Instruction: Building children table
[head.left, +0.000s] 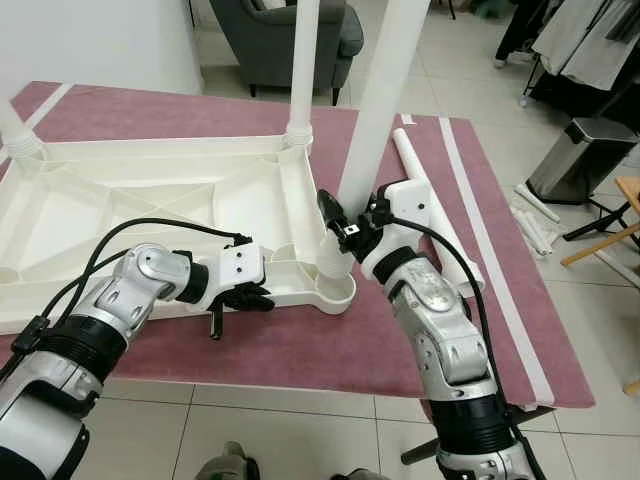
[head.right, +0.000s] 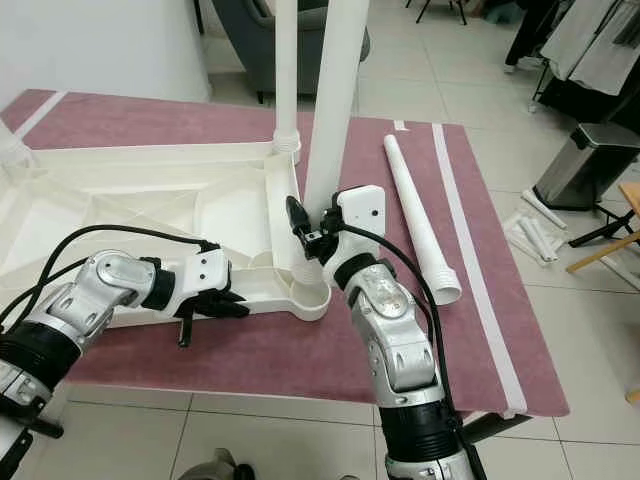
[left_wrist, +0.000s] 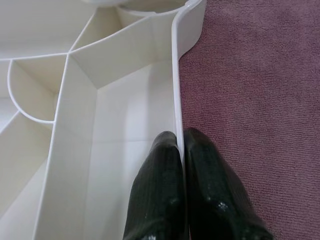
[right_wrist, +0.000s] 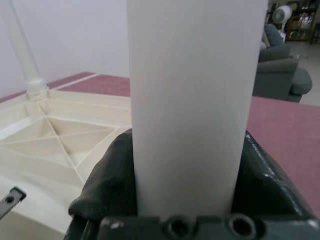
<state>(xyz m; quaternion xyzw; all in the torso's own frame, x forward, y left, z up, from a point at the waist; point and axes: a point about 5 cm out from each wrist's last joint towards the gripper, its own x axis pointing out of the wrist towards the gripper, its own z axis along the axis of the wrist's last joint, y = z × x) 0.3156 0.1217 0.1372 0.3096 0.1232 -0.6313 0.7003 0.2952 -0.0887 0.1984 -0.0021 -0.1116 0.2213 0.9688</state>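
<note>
An upturned white tabletop (head.left: 150, 215) lies on a mauve rug (head.left: 300, 350), and the left gripper (left_wrist: 181, 150) at about 5 o'clock pinches its near rim, one black finger inside the wall and one outside. The right gripper (head.left: 337, 235), at the near right corner around 5 o'clock from the tabletop's middle, clamps a white leg (head.left: 375, 110) standing upright in the corner socket (head.left: 335, 290), while another leg (head.left: 303, 60) rises from the far corner at 1 o'clock. A loose leg (head.right: 420, 215) lies flat on the rug at 3 o'clock, just beside the tabletop.
</note>
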